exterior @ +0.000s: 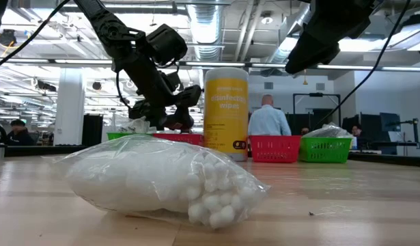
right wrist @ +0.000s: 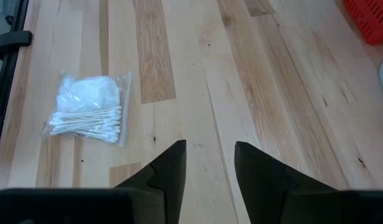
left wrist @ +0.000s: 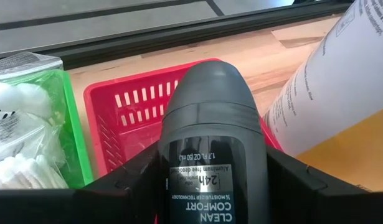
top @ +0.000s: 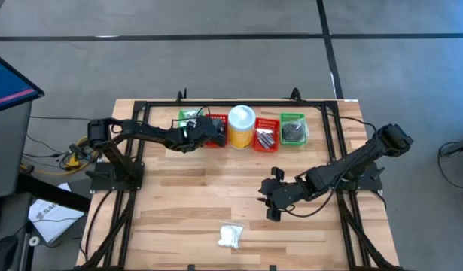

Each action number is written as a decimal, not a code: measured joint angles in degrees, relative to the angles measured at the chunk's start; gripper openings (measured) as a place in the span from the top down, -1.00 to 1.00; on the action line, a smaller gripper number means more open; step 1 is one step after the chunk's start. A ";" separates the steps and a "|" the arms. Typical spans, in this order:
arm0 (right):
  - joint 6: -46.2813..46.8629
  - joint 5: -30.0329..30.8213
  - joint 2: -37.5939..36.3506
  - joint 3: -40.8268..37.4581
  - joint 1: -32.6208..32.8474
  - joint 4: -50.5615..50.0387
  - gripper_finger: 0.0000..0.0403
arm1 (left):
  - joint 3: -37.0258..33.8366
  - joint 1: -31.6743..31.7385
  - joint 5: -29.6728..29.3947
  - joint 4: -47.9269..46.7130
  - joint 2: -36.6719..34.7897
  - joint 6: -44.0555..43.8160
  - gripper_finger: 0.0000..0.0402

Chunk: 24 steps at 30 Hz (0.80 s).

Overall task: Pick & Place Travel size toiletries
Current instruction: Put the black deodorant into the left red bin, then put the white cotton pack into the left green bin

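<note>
My left gripper (left wrist: pixel 213 171) is at the far side of the table (top: pixel 205 129) and is shut on a dark grey roll-on deodorant (left wrist: pixel 210 118). It hovers over a red mesh basket (left wrist: pixel 126 115). A clear bag of cotton balls and swabs (top: pixel 231 235) lies flat on the near part of the table (right wrist: pixel 88 112) and fills the foreground of the low view (exterior: pixel 162 178). My right gripper (right wrist: pixel 210 155) is open and empty above bare wood, right of centre (top: pixel 270 202), with the bag some way off toward the near edge. My left gripper pinches the deodorant's labelled body (left wrist: pixel 207 186) between its two fingers, one finger (left wrist: pixel 132 180) on each side. The domed cap end (left wrist: pixel 210 87) sticks out past the fingertips, over the red basket. How far back the bottle reaches does not show.
Along the far edge stand a green basket of cotton items (left wrist: pixel 23 124), the red basket, a tall yellow wipes canister (top: pixel 241 126), a second red basket (top: pixel 263 139) and a second green basket (top: pixel 293 129). Black frame rails (top: pixel 336 143) border the table. People stand in the room behind.
</note>
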 joint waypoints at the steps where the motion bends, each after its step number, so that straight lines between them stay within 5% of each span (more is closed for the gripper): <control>1: 0.00 0.00 0.01 0.00 0.00 0.00 0.37 | 0.00 0.00 -0.01 0.04 0.00 0.01 -0.06; 16: 0.00 0.00 -0.01 0.00 0.00 0.00 0.37 | 0.00 0.00 -0.29 1.42 0.00 1.66 -0.33; 24: 0.00 0.00 0.00 0.00 0.00 0.00 0.37 | 0.00 -1.39 1.24 1.63 -0.93 7.82 -0.31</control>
